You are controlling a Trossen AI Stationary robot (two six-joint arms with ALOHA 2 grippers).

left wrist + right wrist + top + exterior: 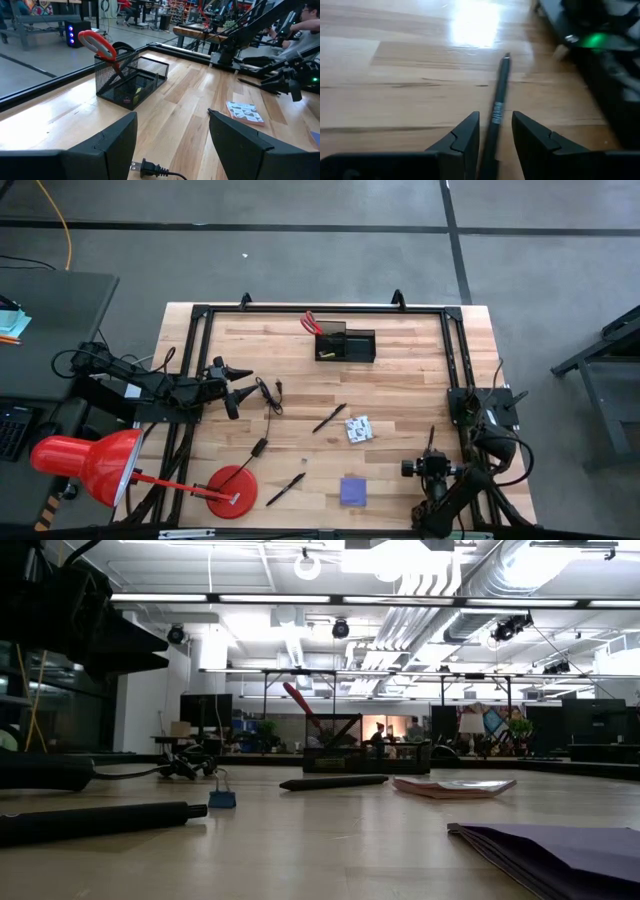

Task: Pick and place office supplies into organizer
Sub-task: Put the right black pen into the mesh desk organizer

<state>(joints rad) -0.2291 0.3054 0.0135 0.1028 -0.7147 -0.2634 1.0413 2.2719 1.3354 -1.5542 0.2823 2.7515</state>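
**Right fingers flank a pen; left fingers spread and empty**

The right gripper's (495,137) two dark fingers stand a narrow gap apart with a slim black pen (498,112) lying between them; whether the pads actually press on its barrel cannot be told. Seen from above, this right gripper (432,450) sits near the table's right edge, close to the front, the pen (432,436) pointing away from it along the light wooden tabletop (400,395).

The left gripper (243,381) hovers at the table's left side with its fingers spread wide and nothing in them, aimed across the table towards the small black wire-mesh organizer (346,345).

That organizer stands at the far edge of the table, roughly in the middle. Red-handled scissors (311,323) stick up out of its taller section, and a tiny yellow piece (323,354) lies in the lower tray.

Two more slim black pens lie loose: one (329,418) near the table's centre, another (285,489) near the front. A small white patterned packet (358,428) rests just right of the central pen. A purple square sticky-note pad (353,491) lies near the front, between the front pen and the right gripper.
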